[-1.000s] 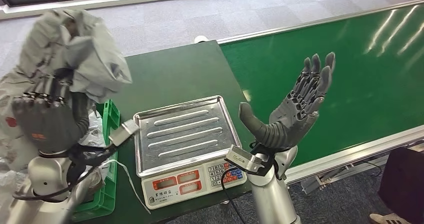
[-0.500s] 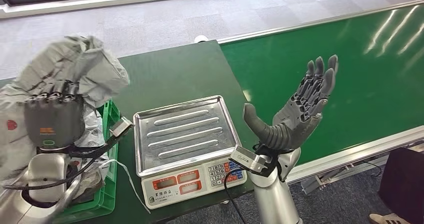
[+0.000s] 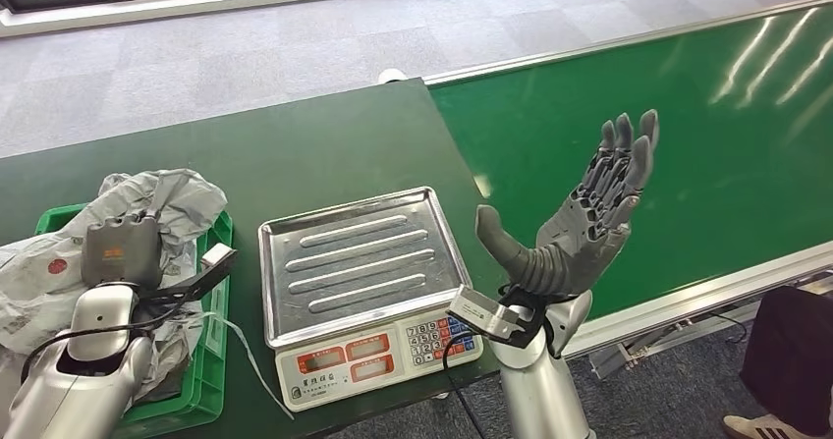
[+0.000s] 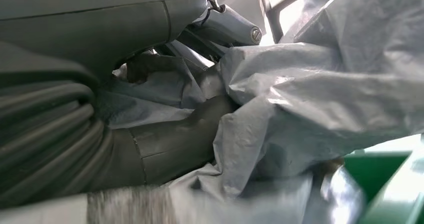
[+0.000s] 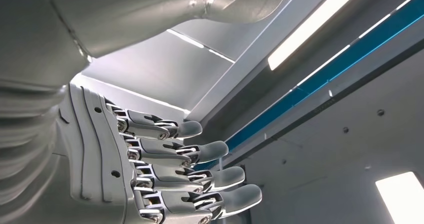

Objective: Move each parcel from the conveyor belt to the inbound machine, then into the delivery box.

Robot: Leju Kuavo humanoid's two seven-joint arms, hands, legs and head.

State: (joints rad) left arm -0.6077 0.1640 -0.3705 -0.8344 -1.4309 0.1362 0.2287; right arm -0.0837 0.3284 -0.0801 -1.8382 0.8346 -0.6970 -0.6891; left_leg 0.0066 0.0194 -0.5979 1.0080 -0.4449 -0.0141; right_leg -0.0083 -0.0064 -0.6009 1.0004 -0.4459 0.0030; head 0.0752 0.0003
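Across the right side of the scene runs the conveyor belt (image 3: pixel 688 135), a broad green band with a raised metal edge along its near side; no parcel shows on the stretch in view, so the right hand (image 3: pixel 580 218) likely waits there for the next one. It stands upright above the belt's near edge, palm bared, fingers straight and close together, thumb out, grasping nothing, with free air on every side.

Left of the belt lies the dark green table (image 3: pixel 324 144), its far half bare, which leaves room for an arm to swing between scale and crate. Near its front edge sits the inbound machine (image 3: pixel 354 262), a weighing scale whose ribbed steel tray is flat and unloaded, keypad facing the robot.

At the near left corner stands the delivery box (image 3: pixel 211 360), a green crate just beside the scale. A grey parcel (image 3: pixel 167 198), a crumpled plastic mailer, rests in it and bulges over the rim. The left hand (image 3: pixel 120 252) is sunk into that plastic with fingers curled around a fold (image 4: pixel 270 129), grasping it, so the drop looks unfinished. The crate wall crowds the wrist closely.
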